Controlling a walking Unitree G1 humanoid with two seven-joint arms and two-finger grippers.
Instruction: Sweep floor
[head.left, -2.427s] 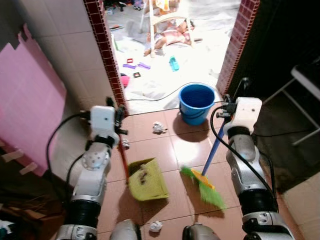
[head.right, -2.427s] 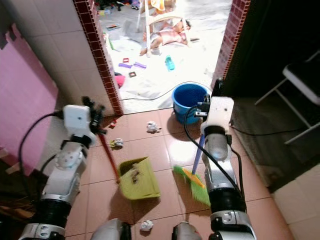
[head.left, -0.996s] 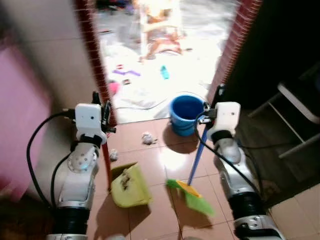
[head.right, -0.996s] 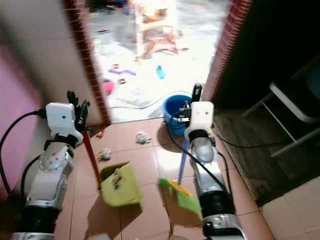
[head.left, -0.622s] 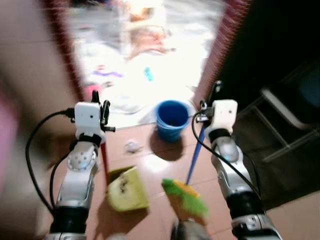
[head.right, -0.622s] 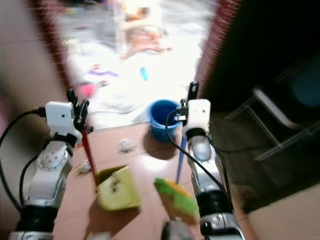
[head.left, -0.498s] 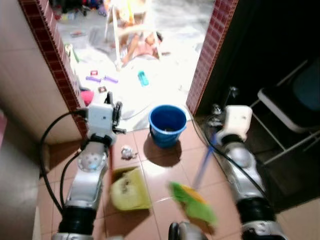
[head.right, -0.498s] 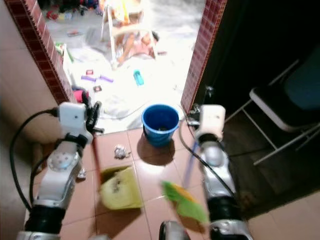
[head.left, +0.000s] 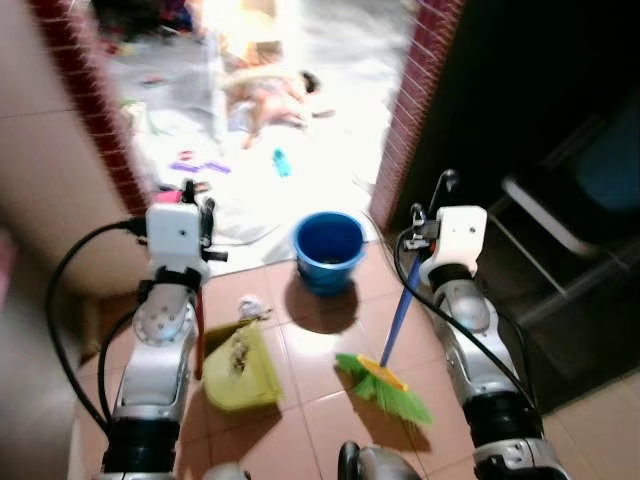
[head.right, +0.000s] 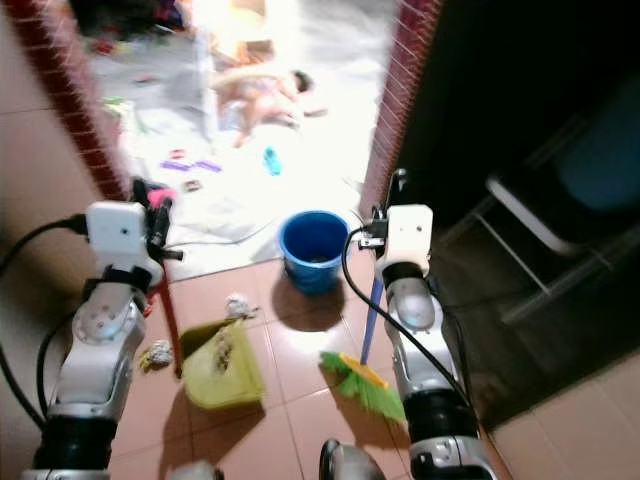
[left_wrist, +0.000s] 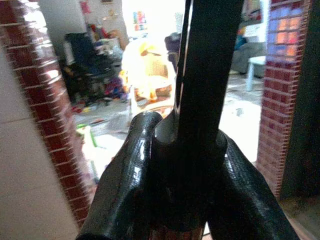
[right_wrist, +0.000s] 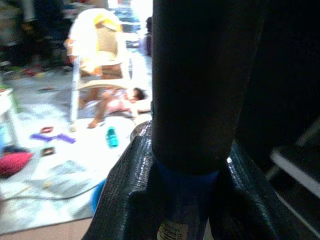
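Sweeping step in hand: right tool (right_wrist: 182, 200) pinching the blue handle of the broom (head.left: 385, 385), green bristles down on the tiled floor (head.left: 320, 345). Left tool (left_wrist: 175, 200) pressed around the red stick of the yellow dustpan (head.left: 238, 358), which sits just left of the bristles with debris inside. Crumpled paper (head.left: 250, 304) lies just beyond the pan, another scrap (head.right: 155, 354) to its left. Next move, I'd judge: drag those scraps into the pan. Tight room: blue bucket (head.left: 329, 250) ahead, brick doorway (head.left: 415, 90) sides, chair (head.left: 570, 220) on the right.
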